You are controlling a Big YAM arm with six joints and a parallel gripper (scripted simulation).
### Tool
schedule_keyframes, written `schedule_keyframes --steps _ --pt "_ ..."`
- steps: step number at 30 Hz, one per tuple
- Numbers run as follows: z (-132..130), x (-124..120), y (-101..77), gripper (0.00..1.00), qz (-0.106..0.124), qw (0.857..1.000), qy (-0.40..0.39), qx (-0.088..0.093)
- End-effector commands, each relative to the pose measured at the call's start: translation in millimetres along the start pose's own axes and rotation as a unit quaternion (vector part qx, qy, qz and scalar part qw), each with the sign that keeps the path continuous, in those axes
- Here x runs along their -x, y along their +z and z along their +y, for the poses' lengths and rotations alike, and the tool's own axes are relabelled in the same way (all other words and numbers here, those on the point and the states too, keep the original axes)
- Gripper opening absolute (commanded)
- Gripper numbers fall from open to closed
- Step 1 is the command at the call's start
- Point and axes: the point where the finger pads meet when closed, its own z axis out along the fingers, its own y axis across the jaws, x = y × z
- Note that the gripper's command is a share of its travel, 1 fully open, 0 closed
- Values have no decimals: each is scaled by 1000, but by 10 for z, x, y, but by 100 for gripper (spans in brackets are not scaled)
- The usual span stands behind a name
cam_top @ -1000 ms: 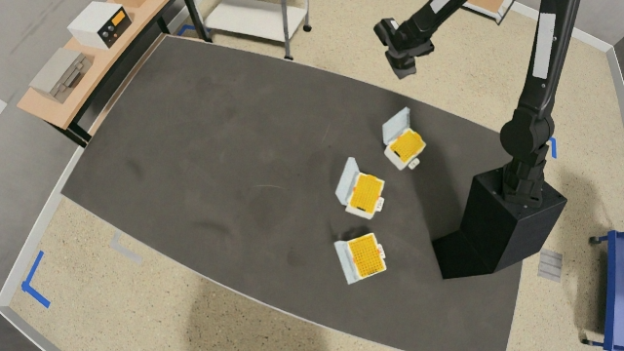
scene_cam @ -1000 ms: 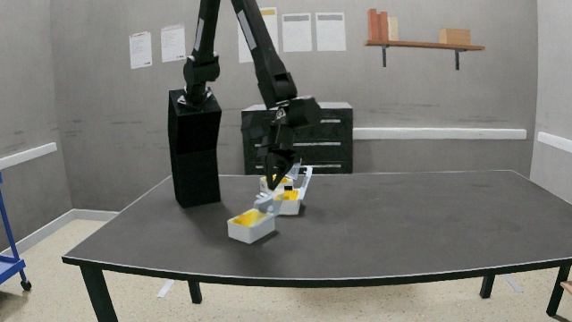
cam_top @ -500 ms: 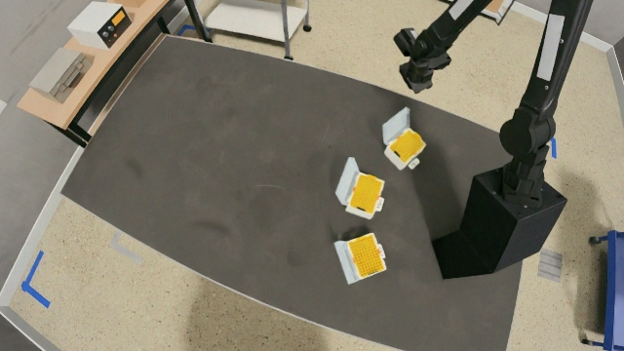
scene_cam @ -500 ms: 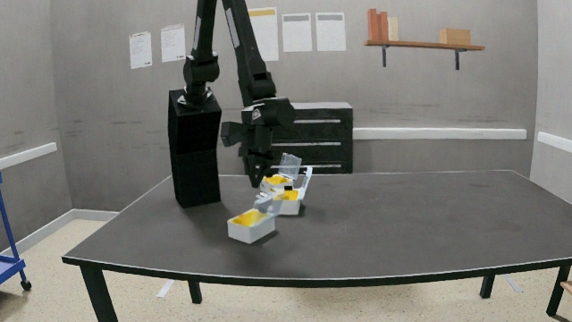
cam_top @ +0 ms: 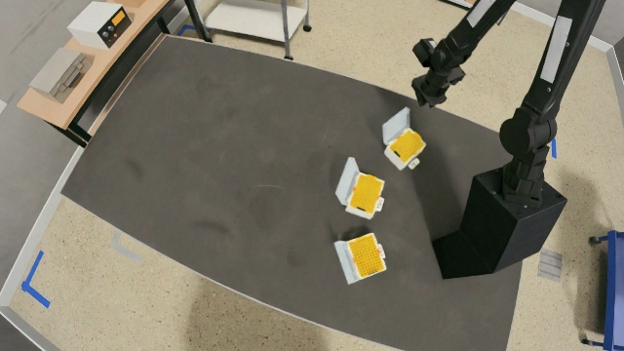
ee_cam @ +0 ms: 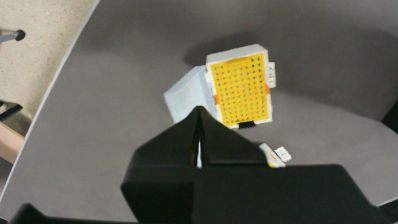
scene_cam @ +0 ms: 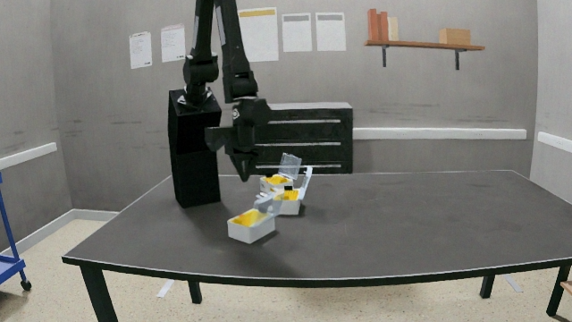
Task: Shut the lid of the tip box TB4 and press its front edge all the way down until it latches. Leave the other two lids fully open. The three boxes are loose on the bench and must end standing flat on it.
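Observation:
Three white tip boxes with yellow racks stand on the dark bench [cam_top: 195, 146] [scene_cam: 402, 215], all with lids open. The far box [cam_top: 407, 145] [scene_cam: 273, 181] has its lid [cam_top: 396, 126] [scene_cam: 290, 165] raised. The middle box [cam_top: 367, 194] [scene_cam: 290, 200] and the near box [cam_top: 367, 254] [scene_cam: 249, 228] lie in a row with it. Their labels are too small to read. My gripper [cam_top: 428, 101] [scene_cam: 245, 176] [ee_cam: 199, 112] is shut and empty, hanging above the bench just beyond the far box. In the wrist view one open box [ee_cam: 240, 90] shows whole past the fingertips, and a second box's label [ee_cam: 282, 154] peeks out beside the fingers.
The arm's black pedestal [cam_top: 507, 224] [scene_cam: 194, 148] stands on the bench close to the boxes. A black drawer cabinet [scene_cam: 308, 134] is behind the bench. A wooden side bench with instruments [cam_top: 97, 24] is at the far left, and a blue cart [cam_top: 611, 288] at the right.

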Motion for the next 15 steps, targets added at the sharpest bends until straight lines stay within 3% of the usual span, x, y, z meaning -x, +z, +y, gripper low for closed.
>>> schedule_keyframes --steps 1,3,6,9,11,14,15 --pt "-11 94 -41 0 -2 1000 -7 -1" --pt "-77 17 -36 0 1 1000 -12 6" --pt "-254 32 -77 0 35 999 -10 -10" --pt "-348 1 -101 0 33 999 -9 0" --pt "-493 -39 -125 0 68 997 -11 -17" --pt "-584 -76 -155 0 71 997 -11 -8" --pt "-648 -97 -169 0 88 996 -12 -14"
